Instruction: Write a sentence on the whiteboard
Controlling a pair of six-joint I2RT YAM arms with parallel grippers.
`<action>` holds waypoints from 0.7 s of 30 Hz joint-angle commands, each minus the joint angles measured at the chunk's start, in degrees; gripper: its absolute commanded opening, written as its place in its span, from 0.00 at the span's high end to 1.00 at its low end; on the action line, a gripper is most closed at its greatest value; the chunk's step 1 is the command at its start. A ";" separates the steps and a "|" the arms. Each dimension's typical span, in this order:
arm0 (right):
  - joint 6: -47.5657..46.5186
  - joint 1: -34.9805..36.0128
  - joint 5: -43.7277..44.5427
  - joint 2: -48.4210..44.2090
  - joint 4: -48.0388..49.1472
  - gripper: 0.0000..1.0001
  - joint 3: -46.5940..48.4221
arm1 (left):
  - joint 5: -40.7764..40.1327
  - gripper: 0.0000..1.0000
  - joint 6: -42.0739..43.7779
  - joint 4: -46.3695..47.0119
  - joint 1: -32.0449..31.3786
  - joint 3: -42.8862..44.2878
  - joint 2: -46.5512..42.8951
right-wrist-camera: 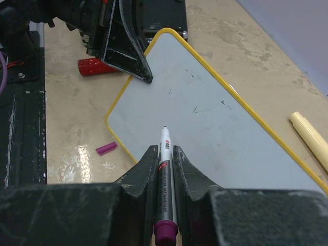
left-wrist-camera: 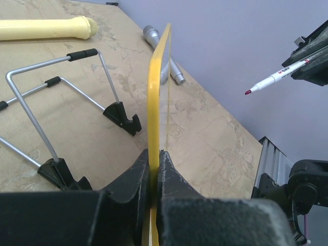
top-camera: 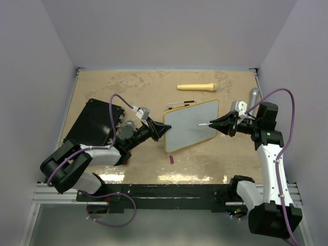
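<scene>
Tan, mottled surface (top-camera: 154, 84). Carries a black flat case (top-camera: 92, 123) at the left, a pale-yellow cylinder (top-camera: 197, 87) far back, a silver cylinder (top-camera: 254, 95) far right, a wire stand (top-camera: 179, 105) mid-way, and a small magenta cap (top-camera: 172, 159) nearer the front.

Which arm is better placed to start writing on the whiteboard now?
Right. The right gripper is shut on the uncapped marker, with the tip aimed at the whiteboard but still well clear of it. The left gripper is occupied, clamped on the whiteboard's yellow rim.
</scene>
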 commanded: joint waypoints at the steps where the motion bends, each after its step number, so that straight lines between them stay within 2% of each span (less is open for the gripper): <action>1: 0.94 0.16 -1.54 -1.12 3.16 1.00 -0.59 | -2.40 1.00 2.34 5.14 -1.31 -1.25 -0.30; 12: 1.38 0.16 -0.75 -0.07 3.08 1.00 -1.11 | -8.03 1.00 1.90 3.03 -4.12 -2.92 -1.18; 21: -3.18 0.16 0.39 1.08 -0.78 1.00 -0.94 | -9.26 1.00 -0.29 2.32 -4.56 -3.71 -1.18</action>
